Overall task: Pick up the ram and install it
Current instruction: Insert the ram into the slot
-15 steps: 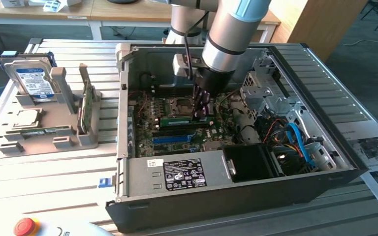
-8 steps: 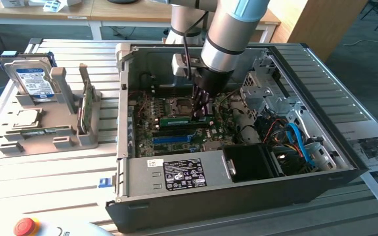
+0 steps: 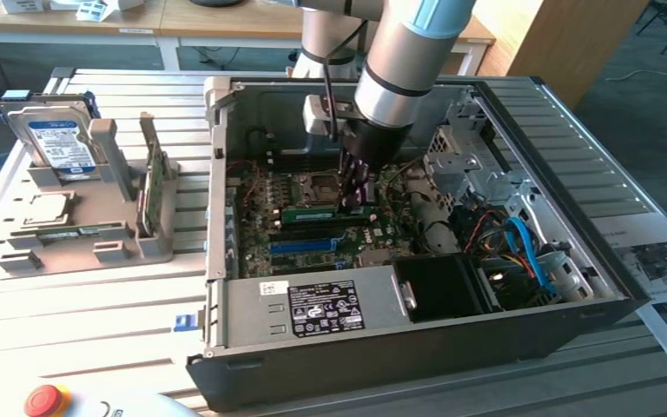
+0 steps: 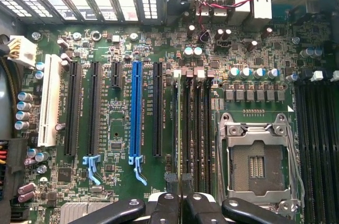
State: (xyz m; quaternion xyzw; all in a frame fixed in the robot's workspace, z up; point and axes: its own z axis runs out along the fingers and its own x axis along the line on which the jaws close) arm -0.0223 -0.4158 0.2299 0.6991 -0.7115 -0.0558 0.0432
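Inside the open computer case, low over the motherboard, the gripper is drawn in narrow. Its two dark fingers pinch the top edge of the ram. In the wrist view the ram shows edge-on as a thin strip running straight away from the fingertips, in line with the black memory slots. In the exterior view it is a green stick lying level under the claw, down against the board; I cannot tell whether it is seated. Just beside the slots lies the empty processor socket, and on their other side stands a long blue slot. Well apart, on the exterior view's left, a grey holder carries a hard drive.
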